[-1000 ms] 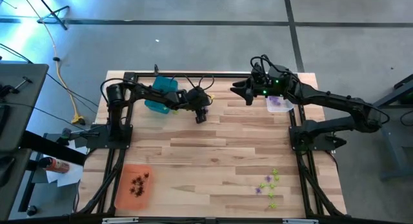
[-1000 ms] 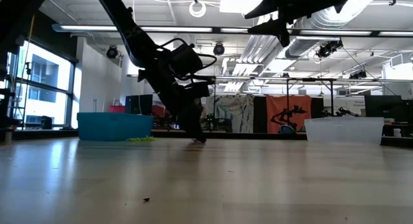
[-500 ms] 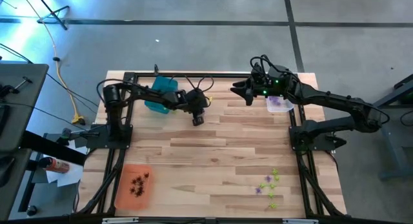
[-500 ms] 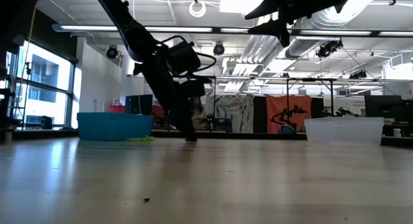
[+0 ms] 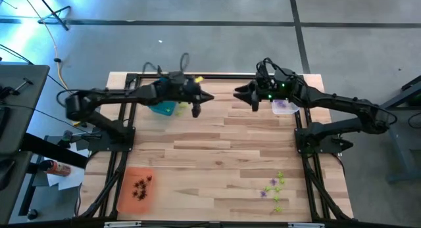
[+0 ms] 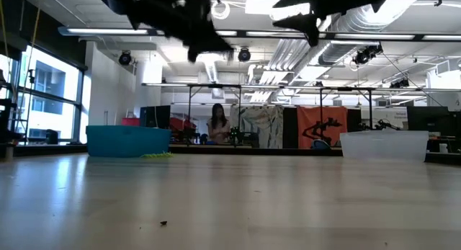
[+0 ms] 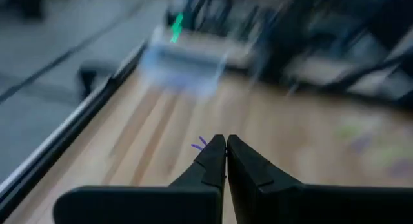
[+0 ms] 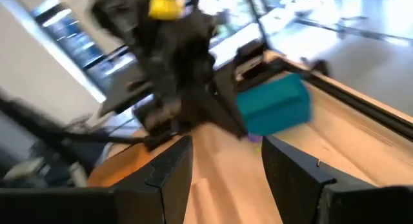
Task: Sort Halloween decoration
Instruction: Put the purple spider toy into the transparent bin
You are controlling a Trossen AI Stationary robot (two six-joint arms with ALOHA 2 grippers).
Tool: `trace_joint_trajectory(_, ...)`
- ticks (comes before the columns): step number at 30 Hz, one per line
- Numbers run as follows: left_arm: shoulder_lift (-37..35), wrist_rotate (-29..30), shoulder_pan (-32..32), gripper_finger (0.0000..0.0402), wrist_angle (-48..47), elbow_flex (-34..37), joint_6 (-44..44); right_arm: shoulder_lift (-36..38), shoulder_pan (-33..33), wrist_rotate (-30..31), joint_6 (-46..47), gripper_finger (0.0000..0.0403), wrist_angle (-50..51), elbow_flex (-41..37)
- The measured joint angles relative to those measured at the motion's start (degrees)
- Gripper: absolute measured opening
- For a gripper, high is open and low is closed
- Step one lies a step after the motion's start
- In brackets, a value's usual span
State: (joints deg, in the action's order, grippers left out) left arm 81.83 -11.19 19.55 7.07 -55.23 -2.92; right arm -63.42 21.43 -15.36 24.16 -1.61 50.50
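Trinkets first: one purple trinket (image 7: 201, 144) shows right at the tips of the left claw (image 5: 196, 108), which is clenched and looks to be pinching it, up in the air just beside the teal tray (image 5: 160, 108). Right claw (image 5: 245, 96) hangs released, empty, raised next to the clear tray (image 5: 293, 110).

Risks, as I read it:
- Pinch is at the very tips on a spiky bit, so it could pop out mid-carry and bounce off the table (image 5: 223, 156).
- Purples sit in the clear tray, and the right arm hangs btwn the left claw and that tray. A straight run across could mean an arm clash.
- Let go too early and purple could land in or by the teal tray, i.e. the wrong bin.

Count:
- Trays: 3 (teal, clear, orange (image 5: 125, 188)).
- Arms: 2.
- Held: 1 purple.
- Loose pile (image 5: 275, 187) at the near right corner: roughly a handful of green, 2–3 purple, too small for an exact no.
- Dark ones: a small cluster in the orange tray, can't count.
- Purple in the clear tray: a few, blurred together.
- Green bits (image 6: 158, 155) at the teal tray's foot: no. unclear.
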Motion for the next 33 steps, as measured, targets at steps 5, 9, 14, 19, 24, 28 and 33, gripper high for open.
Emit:
trace_joint_trajectory(5, -5.31, -8.91, -1.60, 0.0000, 16.18, 2.19, -9.95, -0.92, -5.82, -0.35, -5.46, 0.0181, -6.34, 0.00)
trace_joint_trajectory(9, -5.18, -13.14, -3.08, 0.0000, 23.21, 2.39, -15.92, -4.12, -9.92, 1.57, -8.55, 0.0181, -10.17, 1.87)
trace_joint_trajectory(14, -4.63, -13.87, -4.61, 0.0000, 23.00, 2.41, -16.50, -9.07, -12.79, 3.20, -17.03, 0.0181, -4.95, 7.73)
trace_joint_trajectory(19, -4.73, -13.70, -4.79, 0.0000, 23.85, 2.39, -17.75, -10.95, -13.21, 7.38, -21.45, 0.0181, 1.20, 11.86)
trace_joint_trajectory(24, -4.77, -13.55, -5.01, 0.0000, 24.06, 2.39, -17.55, -11.65, -13.20, 7.50, -22.38, 0.0180, 1.50, 12.94)
trace_joint_trajectory(28, -4.77, -13.14, -5.05, 0.0000, 24.01, 2.39, -17.04, -11.64, -13.35, 7.46, -22.69, 0.0162, 1.31, 13.11)
trace_joint_trajectory(33, -3.74, -12.41, -5.05, 0.0000, 24.17, 2.35, -16.76, -11.63, -13.50, 8.38, -22.30, 0.0126, 1.13, 13.09)
